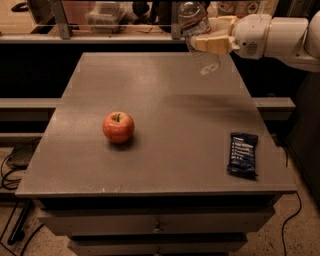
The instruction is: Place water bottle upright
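The water bottle (199, 37) is a clear crinkly plastic bottle, held in the air above the far right part of the grey table (165, 165). It hangs nearly upright, its top leaning a little to the left, its base well above the tabletop. My gripper (212, 34) comes in from the right on a white arm and is shut on the water bottle around its middle, its cream fingers (214, 44) on both sides of it.
A red apple (118, 127) sits on the left middle of the table. A dark blue snack bar wrapper (242, 154) lies near the right front edge. A shelf with clutter (107, 12) runs behind the table. Drawers are below the front edge.
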You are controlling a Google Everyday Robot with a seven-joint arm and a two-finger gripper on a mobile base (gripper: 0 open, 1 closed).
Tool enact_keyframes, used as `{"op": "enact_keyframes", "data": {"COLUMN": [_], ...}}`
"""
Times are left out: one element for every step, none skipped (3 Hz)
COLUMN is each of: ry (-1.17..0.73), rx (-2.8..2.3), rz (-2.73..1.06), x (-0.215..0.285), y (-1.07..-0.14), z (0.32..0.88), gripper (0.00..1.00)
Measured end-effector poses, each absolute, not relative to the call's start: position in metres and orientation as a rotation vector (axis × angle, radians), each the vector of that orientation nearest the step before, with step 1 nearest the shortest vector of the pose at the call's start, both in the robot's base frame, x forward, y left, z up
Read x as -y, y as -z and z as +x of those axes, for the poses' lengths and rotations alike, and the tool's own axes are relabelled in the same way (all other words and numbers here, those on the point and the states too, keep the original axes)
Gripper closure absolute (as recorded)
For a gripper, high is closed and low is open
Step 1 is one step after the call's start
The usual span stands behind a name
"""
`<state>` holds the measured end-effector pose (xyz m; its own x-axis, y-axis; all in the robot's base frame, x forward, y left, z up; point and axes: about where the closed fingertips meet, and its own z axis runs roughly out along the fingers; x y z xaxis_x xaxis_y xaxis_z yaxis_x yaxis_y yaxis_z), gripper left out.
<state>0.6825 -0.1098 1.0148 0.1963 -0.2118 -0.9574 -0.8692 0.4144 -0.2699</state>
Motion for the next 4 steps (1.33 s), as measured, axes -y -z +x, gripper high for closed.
{"op": "enact_keyframes", "data": {"ry": [-0.617, -0.623, -0.624, -0.616], "rx": [-1.322, -1.26, -1.191, -1.138], "rz": [-1.081, -1.066, -1.03, -0.998], "x": [0.111, 0.115, 0.126, 0.14], "y": [-1.015, -1.012, -1.008, -1.003], "z": [0.683, 0.685, 0.688, 0.689], "gripper": [1.0, 1.0, 1.0, 1.0]}}
